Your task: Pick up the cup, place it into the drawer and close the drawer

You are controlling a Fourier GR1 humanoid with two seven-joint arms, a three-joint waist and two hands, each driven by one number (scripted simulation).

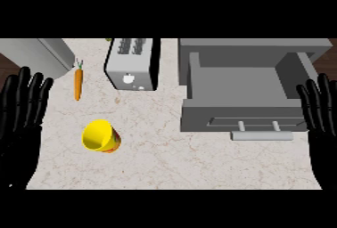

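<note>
While both hands rest at the edges, head view:
cup [100, 136]: yellow, upright mid-counter, well apart from the drawer [245, 95], which sits pulled out
left hand [23, 104]: fingers straight, grasping nothing
right hand [320, 107]: same deal

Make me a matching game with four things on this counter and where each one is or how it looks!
Things:
1. yellow cup
2. orange carrot
3. grey drawer
4. silver toaster

Clues:
A. pulled open, at the right
B. standing upright, nearest the robot's left hand
C. between the carrot and the drawer
D. thin, with a green top, at the far left

Pairs: 1-B, 2-D, 3-A, 4-C
</note>
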